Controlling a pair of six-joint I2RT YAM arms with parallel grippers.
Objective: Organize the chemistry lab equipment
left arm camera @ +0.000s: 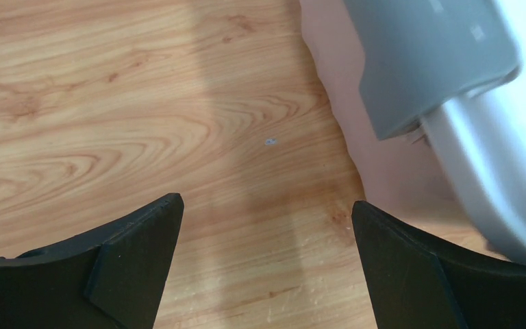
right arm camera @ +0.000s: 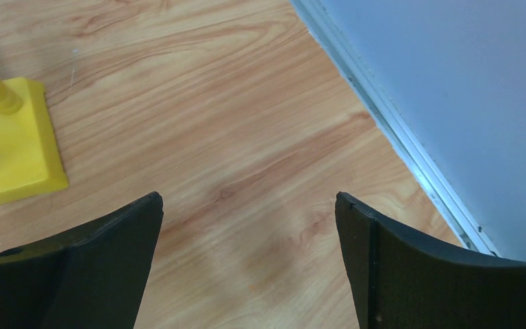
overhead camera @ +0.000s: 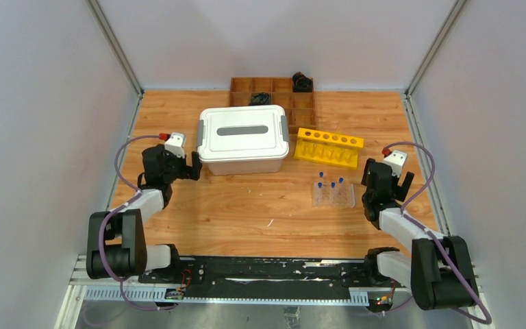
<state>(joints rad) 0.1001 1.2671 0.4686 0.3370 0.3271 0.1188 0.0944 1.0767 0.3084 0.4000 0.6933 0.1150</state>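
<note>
A clear tube rack [overhead camera: 333, 197] holding small blue-capped tubes [overhead camera: 332, 184] stands on the wooden table right of centre. Behind it lies a yellow tube rack [overhead camera: 329, 147], whose corner [right arm camera: 14, 147] shows at the left of the right wrist view. A small white piece [overhead camera: 270, 223] lies near the table's middle. My left gripper [overhead camera: 171, 164] [left arm camera: 267, 212] is open over bare wood, just left of the white lidded box [overhead camera: 243, 140] [left arm camera: 452, 82]. My right gripper [overhead camera: 388, 177] [right arm camera: 248, 205] is open over bare wood, right of the clear rack, with nothing between its fingers.
A brown wooden compartment tray [overhead camera: 274, 96] with black objects [overhead camera: 302, 82] sits at the back. The box's grey latch [left arm camera: 424, 62] is close to my left gripper. The right wall and its metal rail [right arm camera: 397, 137] run beside my right gripper. A tiny speck [left arm camera: 270, 142] lies on the wood.
</note>
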